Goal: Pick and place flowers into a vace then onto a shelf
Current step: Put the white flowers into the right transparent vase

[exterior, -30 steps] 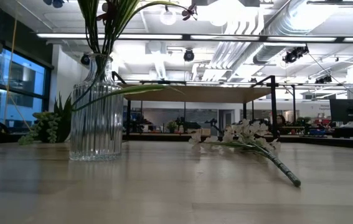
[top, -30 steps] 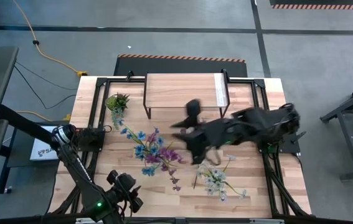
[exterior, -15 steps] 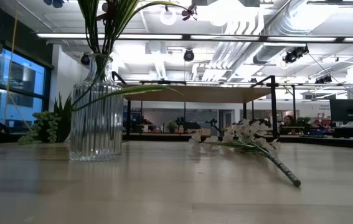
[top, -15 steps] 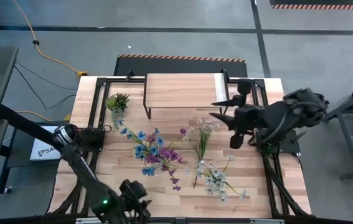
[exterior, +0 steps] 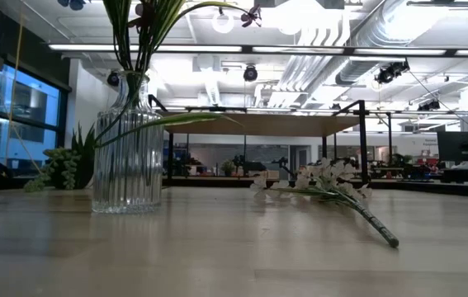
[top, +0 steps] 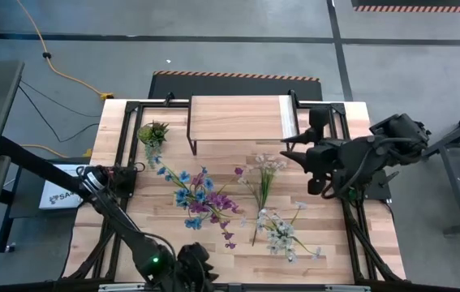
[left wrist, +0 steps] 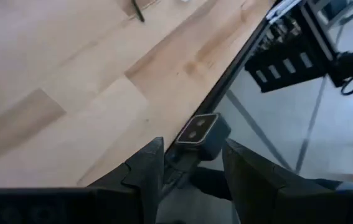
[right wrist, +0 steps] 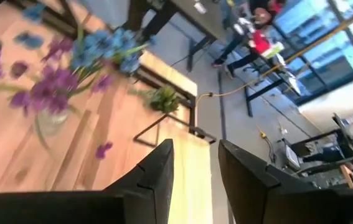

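Flowers [top: 201,199] with purple and blue blossoms stand in a ribbed glass vase [exterior: 127,157] near the middle of the wooden table [top: 124,227], toward its left half. A second spray [top: 260,180] with pale blossoms lies flat on the tabletop to the right of that vase. A third, white spray [top: 282,235] stands in another glass vase toward the near right. A small green potted plant [top: 153,131] sits near the far left corner.

The shelf [top: 242,118] stands at the far middle edge of the table with its plank top bare.

The right gripper [top: 293,151] hangs above the table just right of the shelf's near right corner. Its fingers [right wrist: 157,171] stand apart with nothing between them.

The left gripper [left wrist: 192,165] is at the near edge of the table, over the black frame rail [left wrist: 238,56]. Its fingers [left wrist: 145,171] also stand apart and hold nothing.
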`<state>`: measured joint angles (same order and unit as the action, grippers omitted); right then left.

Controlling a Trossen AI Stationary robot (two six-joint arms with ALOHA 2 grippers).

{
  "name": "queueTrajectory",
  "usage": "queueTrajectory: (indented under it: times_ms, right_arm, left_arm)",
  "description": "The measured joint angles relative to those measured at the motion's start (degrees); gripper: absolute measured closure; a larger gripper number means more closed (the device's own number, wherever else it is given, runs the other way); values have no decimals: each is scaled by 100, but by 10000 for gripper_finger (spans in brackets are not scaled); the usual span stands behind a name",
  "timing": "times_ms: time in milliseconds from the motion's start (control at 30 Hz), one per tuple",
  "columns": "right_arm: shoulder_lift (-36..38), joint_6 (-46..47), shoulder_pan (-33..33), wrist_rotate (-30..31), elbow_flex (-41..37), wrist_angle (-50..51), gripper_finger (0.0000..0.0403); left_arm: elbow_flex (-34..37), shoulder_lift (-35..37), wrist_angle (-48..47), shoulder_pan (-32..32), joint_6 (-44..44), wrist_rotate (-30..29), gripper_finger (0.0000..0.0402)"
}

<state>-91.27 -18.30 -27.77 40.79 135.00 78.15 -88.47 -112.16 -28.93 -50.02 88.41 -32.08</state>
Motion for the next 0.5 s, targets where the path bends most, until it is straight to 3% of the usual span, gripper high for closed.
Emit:
queueTrajectory:
  times_ms: [200, 333, 500]
  right_arm:
    - [-1, 537, 96, -788, -3, 1207, 284]
    - [146, 840, 286, -1705, -274, 1200, 284]
    - [448, 1462, 623, -1422, -668, 1182, 284]
  left_arm:
    - [2, -30, 7, -62, 282, -98, 204]
    - [2, -30, -6, -67, 333, -268, 204]
    - [2, -30, -42, -61, 336, -317, 204]
